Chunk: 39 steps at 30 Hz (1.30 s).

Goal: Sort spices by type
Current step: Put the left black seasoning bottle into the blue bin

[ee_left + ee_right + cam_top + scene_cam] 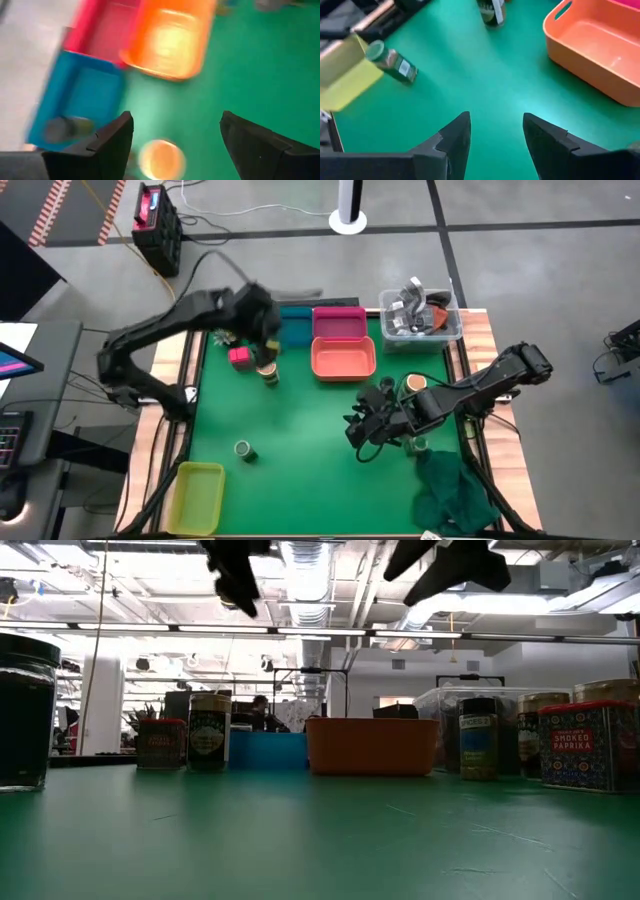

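Note:
My left gripper [264,338] [175,117] is open and empty, in the air above a tan-topped round jar [267,370] [161,159] that stands on the green mat beside a pink square box [239,357]. My right gripper [358,430] [495,120] is open and empty above bare mat right of centre. A green-topped clear jar [244,450] [395,61] stands near the yellow tray. Another tan-topped jar [416,383] and a dark jar [388,385] stand by my right arm. A jar [62,129] sits in the blue tray.
Blue [295,325], pink [338,323] and orange [343,358] trays stand at the far middle, with a clear tub of grey clutter [420,315] to their right. A yellow tray [198,495] sits at the near left and a green cloth [455,490] at the near right.

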Motion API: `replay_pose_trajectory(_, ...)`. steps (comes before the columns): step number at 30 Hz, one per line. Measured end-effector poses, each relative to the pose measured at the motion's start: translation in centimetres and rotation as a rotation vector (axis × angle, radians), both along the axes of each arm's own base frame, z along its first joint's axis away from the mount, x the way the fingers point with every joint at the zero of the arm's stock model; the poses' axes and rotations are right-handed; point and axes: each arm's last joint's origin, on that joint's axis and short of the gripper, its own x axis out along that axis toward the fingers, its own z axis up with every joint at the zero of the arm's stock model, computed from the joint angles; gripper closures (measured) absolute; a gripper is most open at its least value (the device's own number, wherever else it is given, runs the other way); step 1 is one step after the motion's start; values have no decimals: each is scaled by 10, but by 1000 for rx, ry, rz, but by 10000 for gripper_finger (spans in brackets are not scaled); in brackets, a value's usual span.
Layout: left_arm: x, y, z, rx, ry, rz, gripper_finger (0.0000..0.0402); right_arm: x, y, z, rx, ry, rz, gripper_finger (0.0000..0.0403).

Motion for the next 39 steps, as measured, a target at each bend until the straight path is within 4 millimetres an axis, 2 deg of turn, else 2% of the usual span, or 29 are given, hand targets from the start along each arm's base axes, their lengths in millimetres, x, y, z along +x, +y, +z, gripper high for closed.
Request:
replay_pose_trajectory(5, -20, -58, -6, -113, -9, -53, 121, 0, 1, 0, -3, 21, 47, 196)
replay_pose_trajectory(8, -29, -82, -14, -151, -5, -35, 121, -1, 2, 0, -4, 22, 53, 196)
replay_pose_trajectory(15, -38, -125, -23, -206, 29, -18, 121, -2, 10, 1, 6, 1, 78, 194)
replay_pose_trajectory(20, -51, -140, -24, -114, 58, 17, 121, -4, 21, 3, 72, -41, 65, 190)
replay_pose_trajectory(24, -64, -133, -22, -11, 76, 65, 121, -4, 25, 4, 77, -53, 110, 187)
replay_pose_trajectory(29, -65, -108, -22, 131, 154, 9, 121, -3, 25, 4, 77, -57, 112, 183)
replay_pose_trajectory(34, -59, -63, -24, 190, 231, -47, 121, -2, 25, 5, 83, -70, 109, 183)
replay_pose_trajectory(39, -60, -14, -32, 125, 161, -53, 135, -2, 25, 5, 83, -75, 98, 184)
